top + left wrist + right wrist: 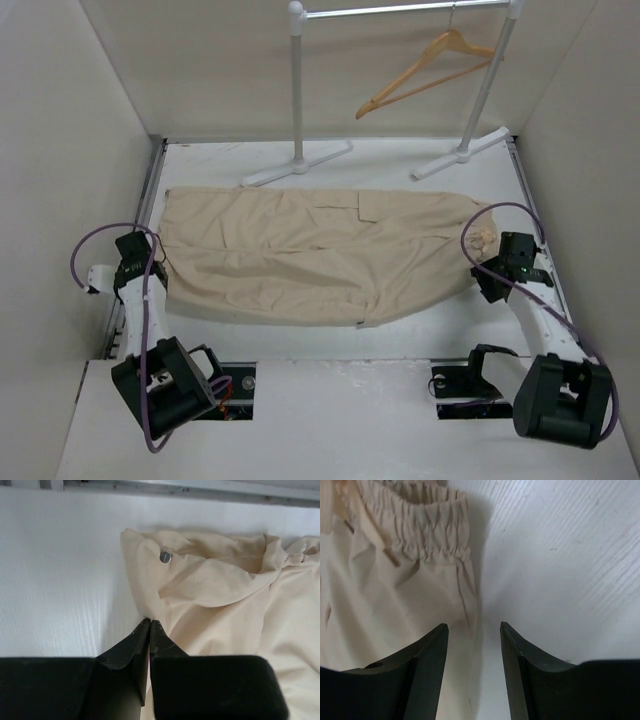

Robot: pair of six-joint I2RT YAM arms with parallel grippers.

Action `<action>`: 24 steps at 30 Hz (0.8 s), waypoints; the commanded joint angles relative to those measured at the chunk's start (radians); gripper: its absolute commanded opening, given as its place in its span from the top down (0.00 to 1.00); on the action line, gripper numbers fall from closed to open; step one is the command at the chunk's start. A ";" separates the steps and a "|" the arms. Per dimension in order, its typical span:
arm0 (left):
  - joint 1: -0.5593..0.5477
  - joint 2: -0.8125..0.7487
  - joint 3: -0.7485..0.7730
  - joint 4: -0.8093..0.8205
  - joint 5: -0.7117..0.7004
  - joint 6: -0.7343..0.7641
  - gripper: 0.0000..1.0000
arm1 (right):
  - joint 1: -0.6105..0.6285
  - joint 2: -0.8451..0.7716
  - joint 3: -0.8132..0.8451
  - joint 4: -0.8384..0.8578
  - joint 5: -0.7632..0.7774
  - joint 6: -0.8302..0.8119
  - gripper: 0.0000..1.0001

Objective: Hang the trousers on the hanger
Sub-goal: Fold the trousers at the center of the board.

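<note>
Top view: beige soft cloth trousers (310,260) lie flat across the middle of the white table (200,160), long axis running 9 to 3 o'clock, creased, nothing lifted. The light tan wooden triangular hanger (425,72) is at 1 o'clock, hooked on the rail of the white metal garment rack (298,90). It hangs tilted, low end toward 9 o'clock, well apart from the trousers. The rack feet stand on the table at 12 o'clock, just beyond the cloth's far edge.

Left gripper (150,622) sits at the trousers' 9 o'clock end. Left wrist view: jaws shut, tips close together with only a slight gap, right on the cloth's edge where it meets bare table. Cannot tell if a fold is caught between them. A small round silver metal stud (165,556) sits on the fabric at 12 o'clock from the tips, near a folded-over corner.

Right gripper (474,627) is at the trousers' 3 o'clock end. Right wrist view: jaws released, clear gap between them, low over the table. The cloth's side edge runs into the gap beside the finger on the 9 o'clock side; nothing is grasped. The gathered elastic band (420,525) lies at 11 o'clock from the tips.

Purple cables (100,240) loop off both arms.
</note>
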 commanded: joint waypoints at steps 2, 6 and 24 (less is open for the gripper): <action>-0.011 0.009 0.049 -0.039 -0.066 0.044 1.00 | -0.021 0.125 -0.004 0.159 0.067 0.018 0.50; -0.028 0.011 0.047 -0.033 -0.079 0.047 1.00 | -0.050 0.232 -0.002 0.236 0.052 0.028 0.54; -0.126 -0.179 0.196 -0.238 -0.327 0.237 1.00 | -0.076 -0.135 0.019 -0.067 0.053 -0.018 0.98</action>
